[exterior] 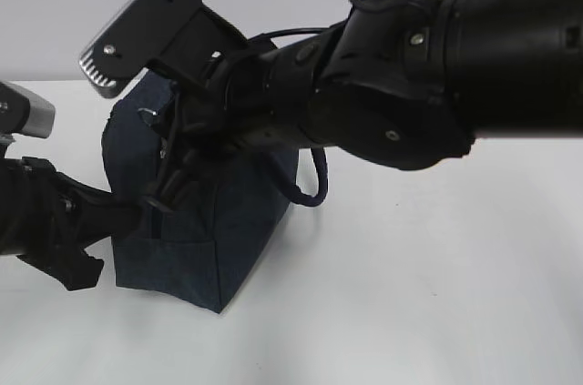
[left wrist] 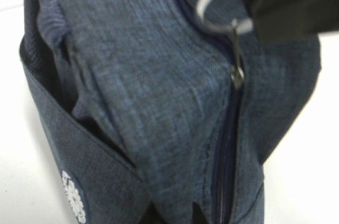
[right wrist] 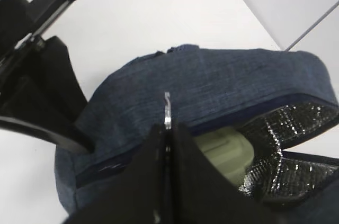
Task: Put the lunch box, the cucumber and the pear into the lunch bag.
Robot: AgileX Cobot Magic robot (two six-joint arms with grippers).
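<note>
**Both grippers at the zipper of the navy lunch bag**

Exterior view: the boxy dark navy fabric lunch bag (exterior: 205, 230) stood on the white tabletop (exterior: 437, 294), left of centre. The left gripper (exterior: 150, 205) reached in from the left edge and met the bag's near-left face at a dark zipper line; its fingertips were hard to make out against the fabric. The right arm (exterior: 410, 85) stretched across from the upper right and covered the top of the bag. A thick looped navy handle (exterior: 314, 185) hung off the bag's right side.

Left wrist view: the bag filled the frame. A silver metal ring pull (left wrist: 214, 7) hung at the upper right, with its slider below on a zipper (left wrist: 225, 155) running down the fabric. One black finger (left wrist: 288, 4) of the right gripper overlapped the ring, closed on it; the left gripper's two dark fingertips showed at the bottom centre, against the fabric.

Right wrist view: the right gripper (right wrist: 167, 139) was closed, its two black fingers pressed together around a thin silver metal tab (right wrist: 167, 110) that stuck up from between them. Beyond it the bag's top gaped on the right, showing crinkled silver lining (right wrist: 288, 123). Inside lay the pale sage-green lid of the lunch box (right wrist: 225, 152). The cucumber and the pear could not be seen in any view.
</note>
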